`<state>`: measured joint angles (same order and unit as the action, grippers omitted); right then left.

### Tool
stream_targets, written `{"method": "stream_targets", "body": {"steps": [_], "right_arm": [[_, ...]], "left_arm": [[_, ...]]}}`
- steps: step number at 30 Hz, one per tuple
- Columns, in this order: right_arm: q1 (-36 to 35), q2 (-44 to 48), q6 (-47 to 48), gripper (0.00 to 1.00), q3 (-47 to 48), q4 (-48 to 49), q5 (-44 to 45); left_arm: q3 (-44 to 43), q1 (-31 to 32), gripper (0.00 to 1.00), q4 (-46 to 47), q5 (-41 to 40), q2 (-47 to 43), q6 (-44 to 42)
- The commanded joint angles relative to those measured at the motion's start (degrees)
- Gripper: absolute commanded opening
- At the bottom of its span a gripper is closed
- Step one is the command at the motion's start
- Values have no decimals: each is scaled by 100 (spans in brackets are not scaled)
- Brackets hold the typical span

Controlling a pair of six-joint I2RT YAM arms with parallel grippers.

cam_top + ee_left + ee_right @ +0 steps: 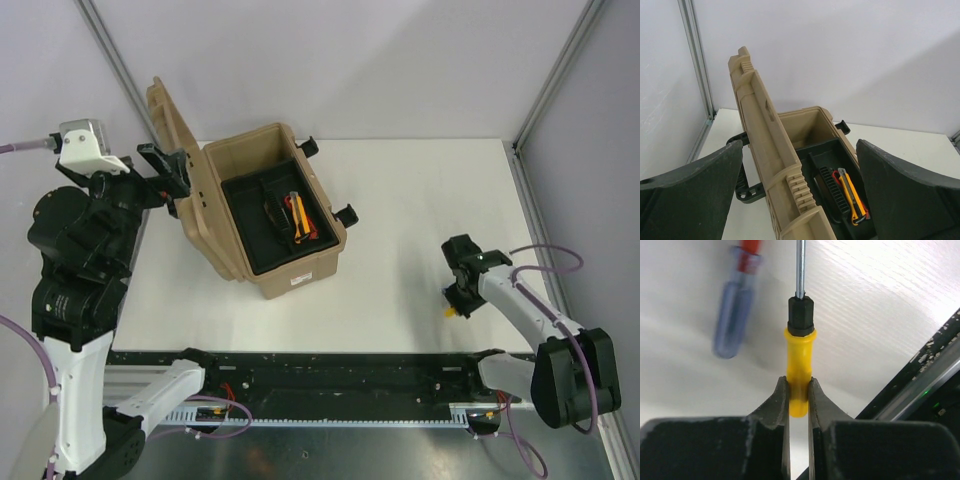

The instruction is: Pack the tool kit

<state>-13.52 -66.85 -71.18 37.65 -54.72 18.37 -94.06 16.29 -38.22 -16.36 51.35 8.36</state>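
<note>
A tan toolbox (292,272) stands open at the table's left middle, its lid (168,112) upright. Its black tray holds a yellow utility knife (301,218), which also shows in the left wrist view (852,194), beside a red tool and a black ribbed handle (834,190). My left gripper (165,168) is open, its fingers wide apart on either side of the lid (769,150) without touching it. My right gripper (458,297) is low over the table at the right, shut on the yellow handle of a screwdriver (799,347). A blue-handled screwdriver (731,315) lies blurred beside it.
A black rail (330,375) runs along the table's near edge. Aluminium frame posts (112,50) stand at the back corners against grey walls. Black latches (346,213) stick out from the toolbox's right side.
</note>
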Motion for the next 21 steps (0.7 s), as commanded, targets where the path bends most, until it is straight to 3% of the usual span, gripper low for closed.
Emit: {"method": "stream_targets", "body": {"steps": [1,5,10,16,21], "right_arm": [[-533,63,-494,0,987,-508,973],[-1313,-169,-159,0,1992,-487,1541],[-2402,-577,1441,0,3100,743,1779],[-3579,-1542,3714,0,4318,2388,1365],[-4172,-2722,5021,0,5753,2922,141]], "left_arm": [[-78,48,99,139,-94,71,-150],[-77,41,100,141,-56,70,-138],[-60,49,99,151,-9,76,-109],[-20,52,99,155,-75,13,-144],[81,49,99,155,-109,-65,-138]]}}
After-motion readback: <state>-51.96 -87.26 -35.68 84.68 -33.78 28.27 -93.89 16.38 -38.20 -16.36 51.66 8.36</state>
